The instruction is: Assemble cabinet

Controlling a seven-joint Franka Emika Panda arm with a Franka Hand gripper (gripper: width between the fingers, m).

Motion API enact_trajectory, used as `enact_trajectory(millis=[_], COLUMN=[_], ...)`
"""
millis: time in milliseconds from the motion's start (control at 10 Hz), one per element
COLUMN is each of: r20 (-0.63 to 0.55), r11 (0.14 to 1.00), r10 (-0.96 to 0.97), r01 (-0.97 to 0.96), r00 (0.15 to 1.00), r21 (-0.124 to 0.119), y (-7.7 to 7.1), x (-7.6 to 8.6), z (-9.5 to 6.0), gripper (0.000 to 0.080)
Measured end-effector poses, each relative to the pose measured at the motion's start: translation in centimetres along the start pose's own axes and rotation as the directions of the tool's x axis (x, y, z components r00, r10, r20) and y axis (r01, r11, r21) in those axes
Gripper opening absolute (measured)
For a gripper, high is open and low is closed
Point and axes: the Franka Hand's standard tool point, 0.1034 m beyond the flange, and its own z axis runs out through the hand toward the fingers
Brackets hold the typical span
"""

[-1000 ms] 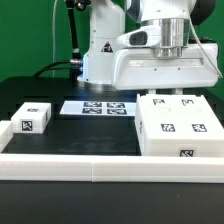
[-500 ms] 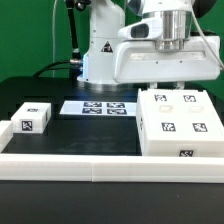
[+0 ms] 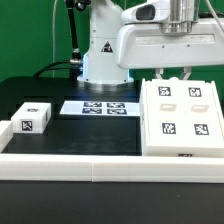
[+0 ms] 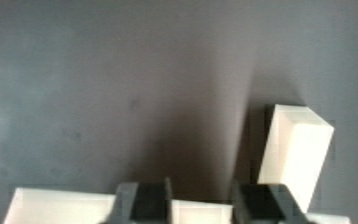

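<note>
The cabinet box (image 3: pixel 182 115), large, white and carrying square marker tags, is tipped up at the exterior view's right, with its broad tagged face toward the camera. My gripper (image 3: pixel 176 77) is above it, shut on the box's upper edge. In the wrist view my gripper (image 4: pixel 206 206) has its two dark fingers (image 4: pixel 149 205) closed on a white wall of the box (image 4: pixel 206 214). A smaller white tagged panel piece (image 3: pixel 33 117) lies on the dark table at the exterior view's left, far from the gripper.
The marker board (image 3: pixel 100 107) lies flat in the middle of the table at the arm's base. A long low white rail (image 3: pixel 90 165) runs along the front. The wrist view also shows a white block (image 4: pixel 297 145) on the dark table.
My gripper has risen while holding the box's upper edge. The box has tipped up further, so its broad tagged face now faces the camera.
</note>
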Motion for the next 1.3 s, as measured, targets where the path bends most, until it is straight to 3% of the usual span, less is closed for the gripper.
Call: enact_trajectory(millis=[300, 800, 1300], r20=[-0.001, 0.068, 0.073], r11=[1.000, 1.000, 1.000], r10=[0.008, -0.003, -0.007], r01=[-0.008, 0.003, 0.007], r00=[1.000, 0.998, 0.997], r21=[-0.003, 0.007, 0.006], y=[0.3, 1.1, 1.0], x=[-0.2, 1.3, 0.5], z=[0.6, -2.0, -1.4], gripper=[0.0157, 0.0132, 0.0107])
